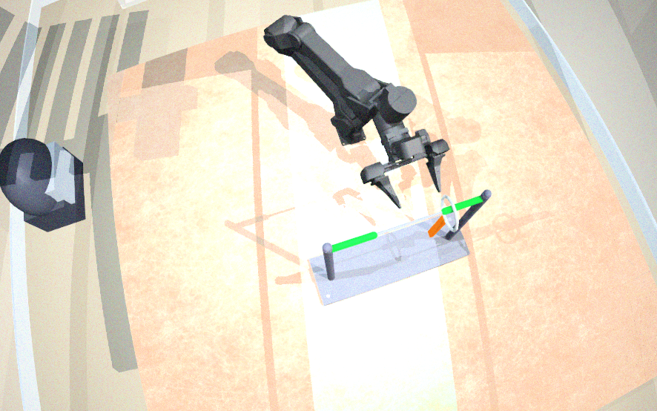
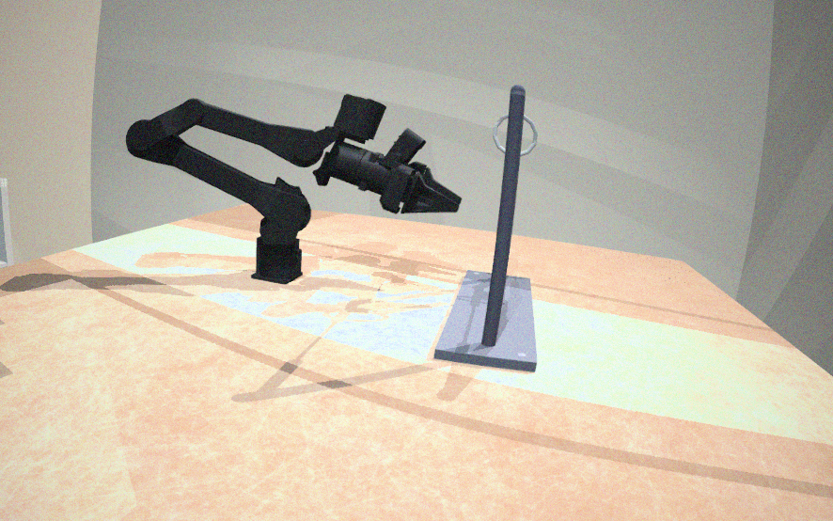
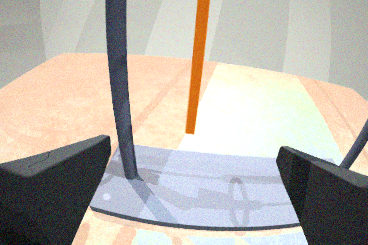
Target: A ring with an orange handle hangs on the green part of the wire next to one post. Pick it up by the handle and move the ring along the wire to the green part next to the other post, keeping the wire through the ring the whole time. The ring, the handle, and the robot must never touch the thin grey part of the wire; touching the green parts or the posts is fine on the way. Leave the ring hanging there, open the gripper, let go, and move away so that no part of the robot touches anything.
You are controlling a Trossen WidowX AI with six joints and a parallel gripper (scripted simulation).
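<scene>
The ring (image 1: 455, 220) (image 2: 536, 134) hangs around the right green part (image 1: 469, 202) of the wire, close to its inner end, in the top view. Its orange handle (image 1: 436, 227) (image 3: 199, 54) points down; the post hides it in the exterior view. The thin grey wire (image 1: 408, 225) runs from there to the left green part (image 1: 354, 242). My gripper (image 1: 419, 199) (image 2: 459, 204) (image 3: 198, 151) is wide open and empty, on the arm's side of the wire and below ring height. The handle's lower end shows between and beyond the fingertips in the wrist view, apart from them.
The right post (image 1: 469, 218) (image 3: 117, 59) stands beside the ring; the left post (image 1: 329, 265) (image 2: 507, 200) stands at the other end. Both rise from a grey base plate (image 1: 371, 283) (image 3: 190, 214). A dark rounded object (image 1: 24, 176) is at the far left of the top view.
</scene>
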